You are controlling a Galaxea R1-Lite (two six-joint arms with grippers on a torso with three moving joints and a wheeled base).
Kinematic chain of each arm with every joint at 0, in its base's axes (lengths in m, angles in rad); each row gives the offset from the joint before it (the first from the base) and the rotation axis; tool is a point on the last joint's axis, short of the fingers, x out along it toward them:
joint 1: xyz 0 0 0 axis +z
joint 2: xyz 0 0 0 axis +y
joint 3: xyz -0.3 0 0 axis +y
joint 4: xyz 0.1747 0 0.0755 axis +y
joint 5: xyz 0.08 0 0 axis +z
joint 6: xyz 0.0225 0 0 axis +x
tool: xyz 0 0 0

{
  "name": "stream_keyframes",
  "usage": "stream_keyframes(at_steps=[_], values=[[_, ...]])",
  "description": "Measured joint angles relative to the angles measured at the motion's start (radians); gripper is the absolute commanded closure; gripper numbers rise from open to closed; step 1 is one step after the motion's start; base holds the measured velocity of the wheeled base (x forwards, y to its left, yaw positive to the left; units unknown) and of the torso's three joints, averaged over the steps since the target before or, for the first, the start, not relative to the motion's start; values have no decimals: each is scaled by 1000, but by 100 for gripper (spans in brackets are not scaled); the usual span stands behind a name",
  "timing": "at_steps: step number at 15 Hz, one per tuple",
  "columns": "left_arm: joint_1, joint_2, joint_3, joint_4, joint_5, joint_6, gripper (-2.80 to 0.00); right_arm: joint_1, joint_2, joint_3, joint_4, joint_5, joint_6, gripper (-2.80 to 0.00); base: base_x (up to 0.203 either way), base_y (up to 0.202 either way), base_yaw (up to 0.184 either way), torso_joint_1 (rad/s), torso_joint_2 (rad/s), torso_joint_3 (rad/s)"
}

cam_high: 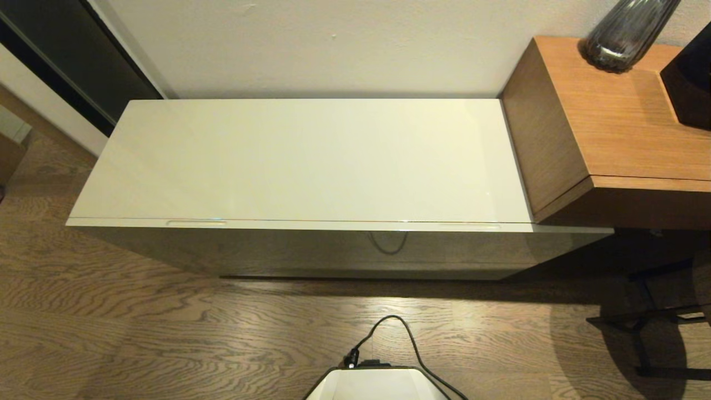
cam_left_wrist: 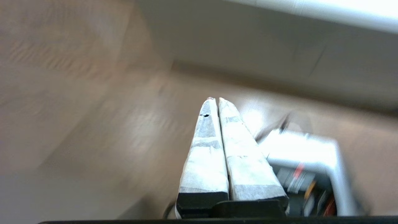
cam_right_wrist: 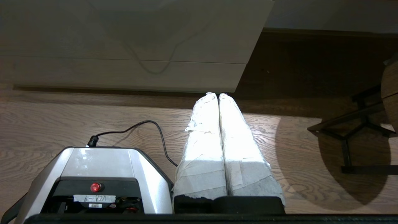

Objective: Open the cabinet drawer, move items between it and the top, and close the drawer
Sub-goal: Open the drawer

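Glossy cream top (cam_high: pixel 311 161) — grained wooden floor (cam_high: pixel 139 333) — matt wooden side table (cam_high: pixel 622 128)

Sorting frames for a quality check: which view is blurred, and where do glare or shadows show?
Left wrist view: motion-smeared floor and cabinet front, though the shut left end effector stays sharp. Head view: crisp, soft sheen on the top, a dark shadow under the brown side table. Right wrist view: sharp, right end effector brightly lit.

Drawer (cam_high: pixel 311 244) contents hidden, vase (cam_high: pixel 627 33) top cut off, dark object (cam_high: pixel 691 83) cropped.
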Motion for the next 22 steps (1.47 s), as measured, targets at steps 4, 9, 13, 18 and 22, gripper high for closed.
stream_keyframes(at_steps=[4,9,13,18,22], values=[[0,-2,83,-227,12,114,0,0,0,0,0,0,0,0,0,0,0,0,0,0],[0,-3,273,-486,72,214,0,0,0,0,0,0,0,0,0,0,0,0,0,0],[0,-3,530,-711,86,230,0,0,0,0,0,0,0,0,0,0,0,0,0,0],[0,-3,728,-907,14,202,0,0,0,0,0,0,0,0,0,0,0,0,0,0],[0,-3,763,-869,-165,155,0,0,0,0,0,0,0,0,0,0,0,0,0,0]])
